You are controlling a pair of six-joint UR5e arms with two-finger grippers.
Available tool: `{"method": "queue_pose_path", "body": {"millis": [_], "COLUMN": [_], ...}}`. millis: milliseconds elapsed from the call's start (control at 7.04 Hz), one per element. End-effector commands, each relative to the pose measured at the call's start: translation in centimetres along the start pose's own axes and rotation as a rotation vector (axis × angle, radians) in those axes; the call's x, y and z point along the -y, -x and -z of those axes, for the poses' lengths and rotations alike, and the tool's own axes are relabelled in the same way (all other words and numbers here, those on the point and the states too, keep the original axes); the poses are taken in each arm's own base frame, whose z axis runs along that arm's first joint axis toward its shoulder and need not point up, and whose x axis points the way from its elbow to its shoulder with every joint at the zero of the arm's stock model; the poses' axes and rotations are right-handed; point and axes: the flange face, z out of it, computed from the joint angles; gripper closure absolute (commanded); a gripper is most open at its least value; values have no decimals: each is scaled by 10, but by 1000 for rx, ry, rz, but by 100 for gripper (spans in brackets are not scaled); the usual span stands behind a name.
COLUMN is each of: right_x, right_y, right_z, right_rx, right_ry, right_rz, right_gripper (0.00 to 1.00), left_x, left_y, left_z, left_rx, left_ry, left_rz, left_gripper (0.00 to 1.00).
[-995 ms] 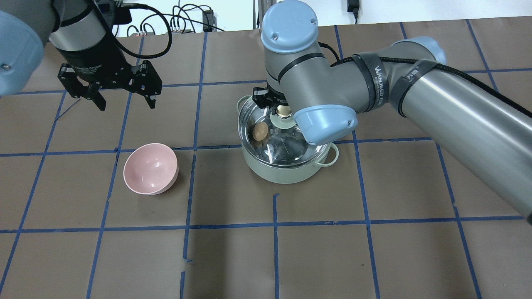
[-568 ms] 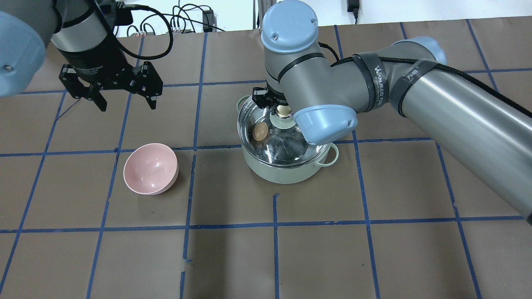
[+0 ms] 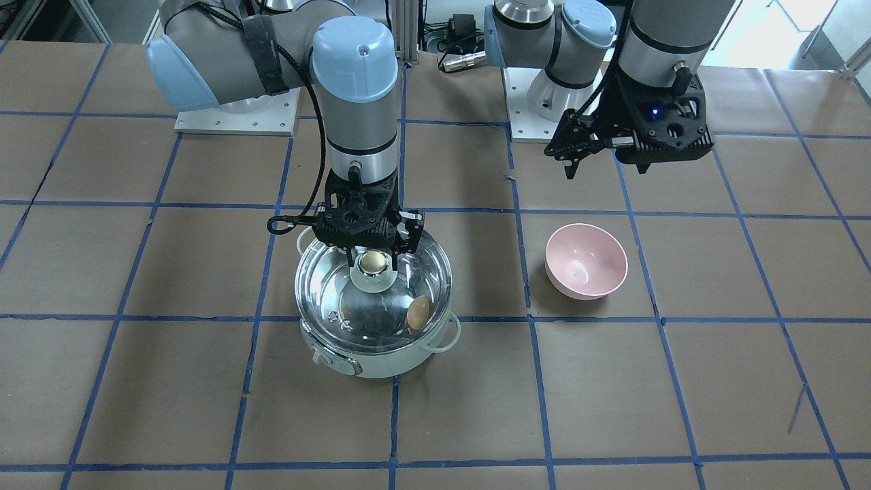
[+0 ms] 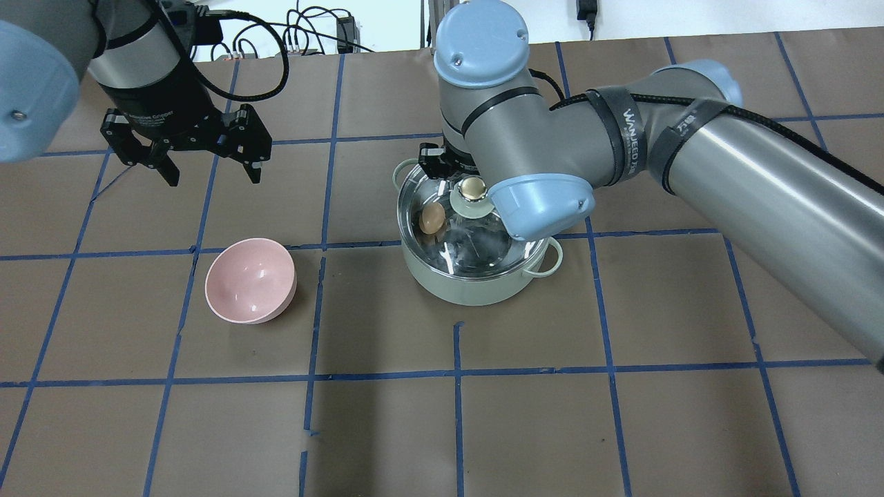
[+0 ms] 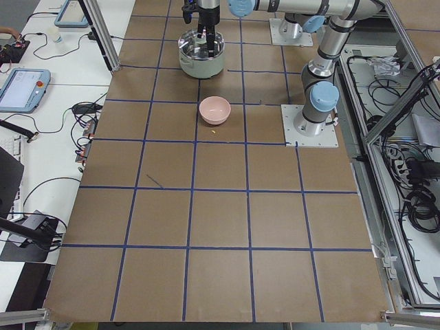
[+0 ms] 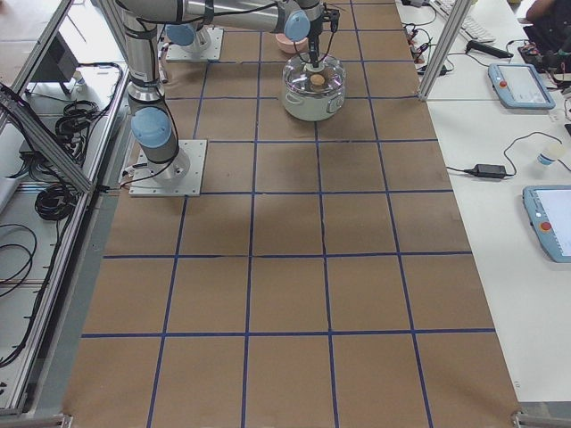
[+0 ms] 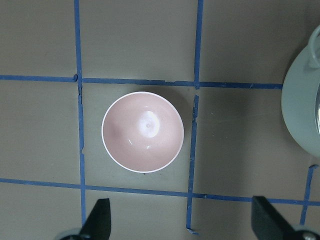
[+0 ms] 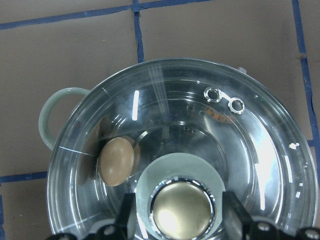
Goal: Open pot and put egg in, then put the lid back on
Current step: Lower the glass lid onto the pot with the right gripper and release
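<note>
The mint-green pot [image 4: 476, 293] stands mid-table with the clear glass lid [image 4: 483, 241] resting on it. The tan egg [image 4: 433, 218] lies inside the pot and shows through the glass in the front view [image 3: 418, 312] and in the right wrist view [image 8: 116, 161]. My right gripper [image 3: 373, 252] hovers just over the lid's cream-gold knob [image 4: 473, 188]. Its fingers [image 8: 127, 215] stand open on either side of the knob [image 8: 182, 210], with gaps. My left gripper [image 4: 213, 176] is open and empty, up above the table behind the pink bowl.
An empty pink bowl [image 4: 250, 279] sits on the brown, blue-taped table to the pot's left, below my left gripper [image 7: 182, 220]. The pot's loop handles [image 4: 549, 259] stick out at its sides. Its control knob [image 3: 320, 356] faces the operators' side.
My right gripper has opened off the lid knob a little. My left gripper has not moved.
</note>
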Motion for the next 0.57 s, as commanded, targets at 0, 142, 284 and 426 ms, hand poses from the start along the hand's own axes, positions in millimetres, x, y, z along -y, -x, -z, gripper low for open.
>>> {"method": "queue_pose_path", "body": {"millis": [0,142,284,426], "right_x": [0,1,4,13], "right_y": [0,0,0,-11], "right_z": [1,1,4,11], "right_rx": [1,2,3,-1], "right_ry": [-1,-2,-9,-23], "right_rz": [-17,-16,-10,-22], "right_gripper": [29,29,29,29], "left_x": [0,-1,-1,-3], "left_y": [2,3,2,3], "left_z": [5,5,5,7], "left_rx": [-9,-1,-1,3], "left_ry": [-11,-10,-11,-15], "left_rz": [5,5,3,4], "left_gripper": [0,0,0,0]}}
